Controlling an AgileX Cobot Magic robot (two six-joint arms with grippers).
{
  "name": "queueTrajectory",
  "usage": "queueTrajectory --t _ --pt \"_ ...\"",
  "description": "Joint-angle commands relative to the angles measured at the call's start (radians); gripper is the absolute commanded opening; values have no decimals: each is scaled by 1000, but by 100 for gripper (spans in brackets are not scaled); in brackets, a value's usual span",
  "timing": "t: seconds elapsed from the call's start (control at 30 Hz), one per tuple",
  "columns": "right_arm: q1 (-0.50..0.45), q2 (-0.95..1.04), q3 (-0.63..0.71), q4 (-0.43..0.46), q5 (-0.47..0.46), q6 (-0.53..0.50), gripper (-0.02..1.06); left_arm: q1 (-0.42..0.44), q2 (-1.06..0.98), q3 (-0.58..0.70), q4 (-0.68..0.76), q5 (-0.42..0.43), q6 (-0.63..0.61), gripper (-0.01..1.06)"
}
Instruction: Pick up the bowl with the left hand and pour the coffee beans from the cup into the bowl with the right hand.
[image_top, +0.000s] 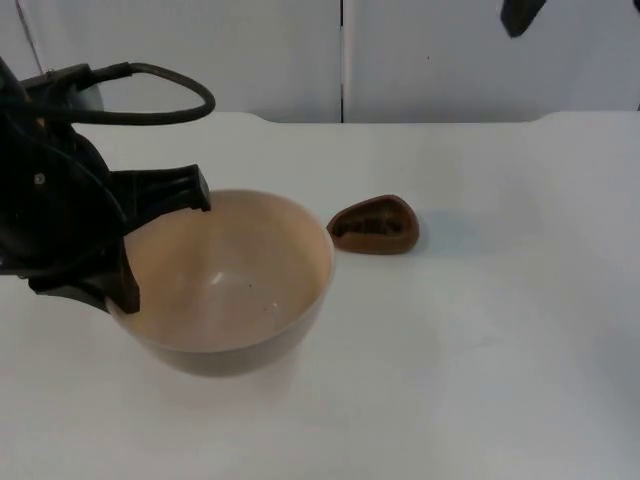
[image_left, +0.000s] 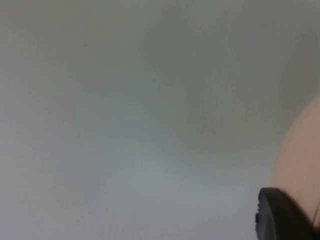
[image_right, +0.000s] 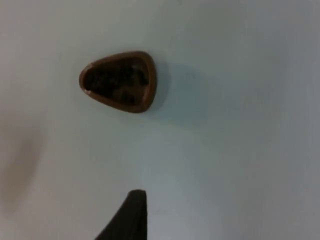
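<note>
Left gripper (image_top: 150, 245) sits at the left of the top view, clamped on the near-left rim of the bowl (image_top: 225, 280): both fingertips are together at the bowl's left rim, so it's closed on the rim w/ the wall pinched between. Bowl is tan, wide, inside empty apart from a couple of tiny dark specks. It looks tipped a little and there's a soft shadow under it, so prob. lifted just off the table (image_top: 480, 360), though I can't be sure it's fully clear. In the left wrist view a tan curve of the bowl (image_left: 300, 160) shows next to a black fingertip (image_left: 280, 215), rest is blurred white surface.

Right of the bowl, just past its rim, center of the top view, stands the cup (image_top: 375, 225): small, brown, rounded-triangle mouth, dark coffee beans (image_top: 372, 222) inside, upright on the table. Right wrist view looks down on the cup (image_right: 120, 81) w/ beans (image_right: 116, 80) visible, one black fingertip (image_right: 131, 215) well short of it.

Right arm (image_top: 522, 14) is only a dark bit at the upper right of the top view, high and well apart from the cup; can't tell how far its claw is open.

Progress, as I read it: step 1 (left grabs bowl) done or nearly. Left to do: right reaches cup, grips, lifts, tips beans into bowl. No beans moved yet
</note>
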Motion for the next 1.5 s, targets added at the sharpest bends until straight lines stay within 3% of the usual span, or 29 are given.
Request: queueTrajectory --t 0.0,0.23,0.63,0.8,1.03,1.47 --pt "21 44 -24 -31 -19 31 105 2 -7 1 -11 -15 0 0" --pt "67 159 -50 -32 -132 71 101 2 -7 1 -11 -15 0 0" --pt "67 346 -54 -31 -316 169 96 2 -6 1 -11 -16 0 0" --pt "67 441 -138 -31 -293 168 92 2 -6 1 -11 -16 0 0" --pt "67 579 -318 -77 -183 166 89 2 -6 1 -11 -18 0 0" --pt "65 646 -364 -74 -193 168 83 2 -6 1 -12 -18 0 0"
